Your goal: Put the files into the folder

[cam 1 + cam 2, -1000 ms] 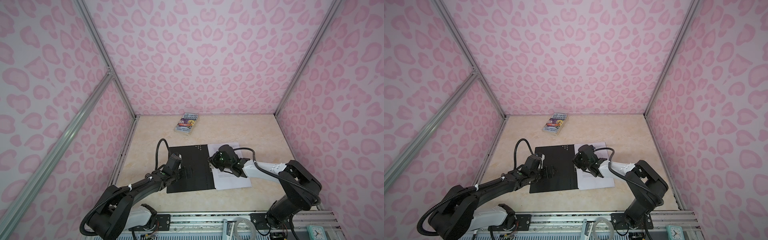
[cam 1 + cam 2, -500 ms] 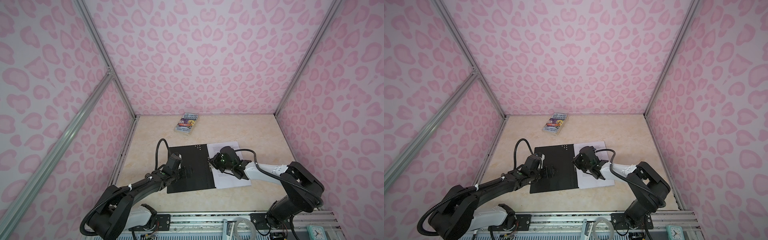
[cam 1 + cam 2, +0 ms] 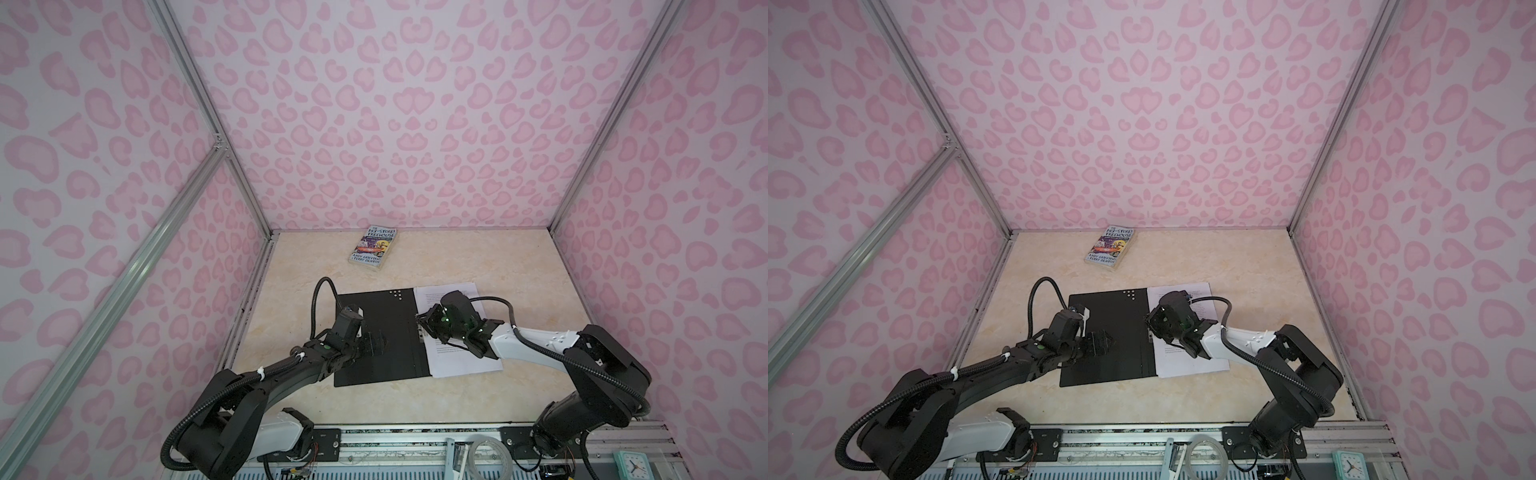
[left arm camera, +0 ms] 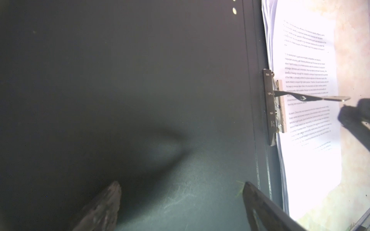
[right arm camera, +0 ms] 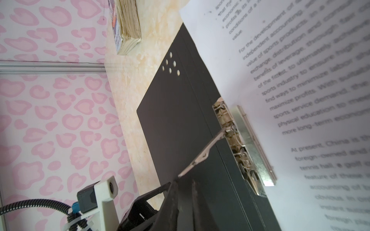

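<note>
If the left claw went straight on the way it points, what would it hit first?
Probably the black inner cover of the folder, which fills the left wrist view ahead of the open left gripper. On a shallower path, it would be the metal spine clip; depth is unclear.

Left arm (image 3: 266, 376): stretched low and forward, forearm near level. Left gripper (image 3: 376, 343): jaws wide apart, fingers (image 4: 112, 198) pointing ahead and slightly downward. Right arm (image 3: 540, 337): elbow folded high, white forearm reaching across toward the left gripper. Right gripper (image 3: 421, 327): near the left gripper, ahead of its tips and to their right, not touching them. Jaws nearly together; full closure cannot be determined.
</note>
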Controlling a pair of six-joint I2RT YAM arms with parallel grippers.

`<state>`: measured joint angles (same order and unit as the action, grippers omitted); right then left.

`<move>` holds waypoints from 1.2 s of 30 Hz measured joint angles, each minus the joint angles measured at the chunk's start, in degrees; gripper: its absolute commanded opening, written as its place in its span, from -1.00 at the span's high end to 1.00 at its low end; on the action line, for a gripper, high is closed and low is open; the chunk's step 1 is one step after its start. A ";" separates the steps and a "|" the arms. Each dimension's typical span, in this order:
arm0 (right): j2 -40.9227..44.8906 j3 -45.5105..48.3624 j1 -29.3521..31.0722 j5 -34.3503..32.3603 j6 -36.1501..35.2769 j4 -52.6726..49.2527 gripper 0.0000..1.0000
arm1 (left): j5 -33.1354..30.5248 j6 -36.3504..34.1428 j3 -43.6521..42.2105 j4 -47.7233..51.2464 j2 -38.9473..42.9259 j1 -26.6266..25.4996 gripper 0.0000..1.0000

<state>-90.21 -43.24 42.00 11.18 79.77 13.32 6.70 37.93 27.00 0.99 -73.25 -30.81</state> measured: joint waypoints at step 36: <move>-4.09 -10.14 0.00 -4.13 1.73 -16.52 0.50 | 0.83 0.02 0.00 -0.20 0.00 0.22 -0.93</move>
<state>-94.30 -53.39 42.00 7.05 81.49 -3.20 7.53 37.95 27.00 0.80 -73.25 -30.59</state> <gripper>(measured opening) 0.250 0.967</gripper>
